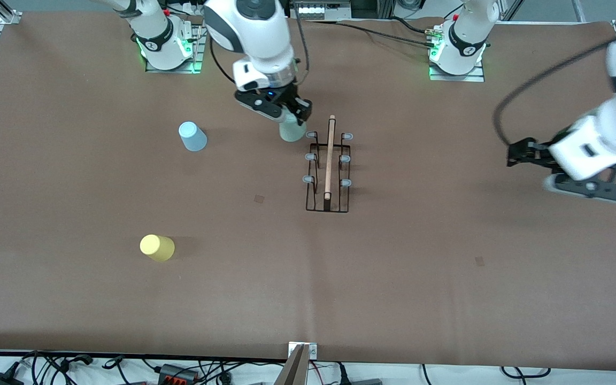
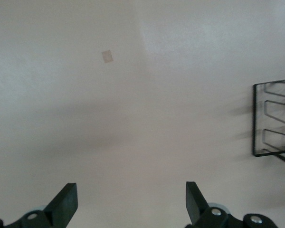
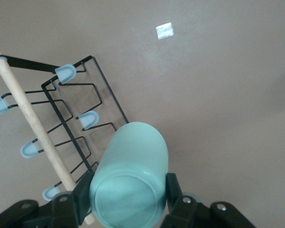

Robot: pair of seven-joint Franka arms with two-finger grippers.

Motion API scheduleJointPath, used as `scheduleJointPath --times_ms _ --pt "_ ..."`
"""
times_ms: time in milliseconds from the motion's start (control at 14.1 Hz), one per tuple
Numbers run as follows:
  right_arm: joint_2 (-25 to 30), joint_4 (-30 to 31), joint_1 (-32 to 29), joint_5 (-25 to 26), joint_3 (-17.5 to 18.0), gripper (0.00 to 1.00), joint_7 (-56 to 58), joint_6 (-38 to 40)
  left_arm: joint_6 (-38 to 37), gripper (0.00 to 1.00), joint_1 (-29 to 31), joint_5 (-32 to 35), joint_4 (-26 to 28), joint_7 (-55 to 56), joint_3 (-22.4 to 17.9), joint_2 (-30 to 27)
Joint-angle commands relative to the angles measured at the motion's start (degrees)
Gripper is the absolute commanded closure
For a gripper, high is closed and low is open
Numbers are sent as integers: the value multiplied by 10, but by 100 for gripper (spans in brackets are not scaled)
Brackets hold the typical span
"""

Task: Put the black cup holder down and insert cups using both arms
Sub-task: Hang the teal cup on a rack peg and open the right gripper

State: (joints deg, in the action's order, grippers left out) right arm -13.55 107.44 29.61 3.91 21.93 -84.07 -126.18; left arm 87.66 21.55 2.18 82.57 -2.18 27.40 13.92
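Observation:
The black cup holder (image 1: 329,171) stands upright mid-table, its wooden rod handle (image 1: 330,158) on top and pale blue prong tips along both sides. My right gripper (image 1: 292,115) is shut on the pale green cup (image 1: 291,130) and holds it just beside the holder's end nearest the robot bases; in the right wrist view the cup (image 3: 130,178) sits between the fingers next to the rack (image 3: 61,123). The light blue cup (image 1: 192,136) and the yellow cup (image 1: 156,247) lie on the table toward the right arm's end. My left gripper (image 1: 519,152) is open and empty over bare table toward the left arm's end.
The table is covered in brown paper (image 1: 393,267). A corner of the holder (image 2: 275,118) shows at the edge of the left wrist view. Cables and a bracket (image 1: 300,363) lie along the table's front edge.

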Motion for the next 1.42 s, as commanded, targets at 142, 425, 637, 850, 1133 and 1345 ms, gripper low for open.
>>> scheduleJointPath --times_ms 142,425,637,850,1133,1345 --pt "-37 -36 22 15 -5 100 -36 -20 -14 0 17 -6 -15 -20 -5 -8" --pt "-58 -36 40 16 -5 100 -44 -34 -3 0 -82 5 25 -20 -118 -60" --pt "-66 -35 45 19 -6 100 -44 -36 76 0 -105 -2 151 -18 -152 -144" --pt "-73 -35 44 22 -6 44 -39 -35 95 0 -201 -39 158 -23 -260 -174" --pt "-60 -36 34 21 -15 0 -11 -28 76 0 -205 -44 138 -25 -266 -171" --pt "-28 -36 1 22 -36 0 68 26 73 0 -206 -41 130 -23 -266 -166"
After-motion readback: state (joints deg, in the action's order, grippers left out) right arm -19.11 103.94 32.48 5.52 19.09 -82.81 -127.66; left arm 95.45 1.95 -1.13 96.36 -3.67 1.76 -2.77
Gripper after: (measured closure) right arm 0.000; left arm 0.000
